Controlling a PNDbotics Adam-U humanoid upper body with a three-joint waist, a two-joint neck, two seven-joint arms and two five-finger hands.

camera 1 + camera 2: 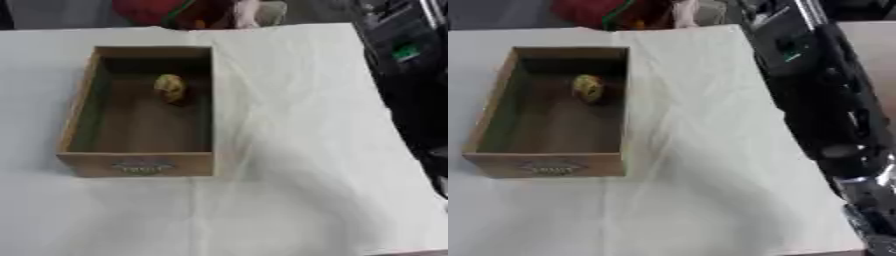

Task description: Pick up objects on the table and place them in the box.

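One desk (289, 165) fills nearly the whole frame, covered in a white cloth with soft creases running down its middle. My right arm (815, 95) is next in size: a black, hard-shelled limb with a small green mark, reaching up the right side of the frame from the lower right corner and ending at the top edge. Whether my right hand at its end is released or clenched I cannot tell, as only a blurred silvery part shows at the frame's edge. My left hand is not visible anywhere.

In the upper left sits the box (79, 107), a shallow rectangular wooden tray with straight tan walls, a darker floor and a faint printed label on its near wall. Inside it, toward the far end, lies the one small object (171, 88) I can see: a rounded, lumpy, yellowish thing, matte rather than shiny, resting on the box floor a little apart from the far wall.

At the top edge, beyond the desk, there is something red and a pale shape, too blurred to name.

I see nothing else lying on the cloth, so I judge the placing step is done or nearly so. To do it well, I should draw my arm clear along the right side, keeping it high and well away from the box wall so the light wooden tray does not get nudged.
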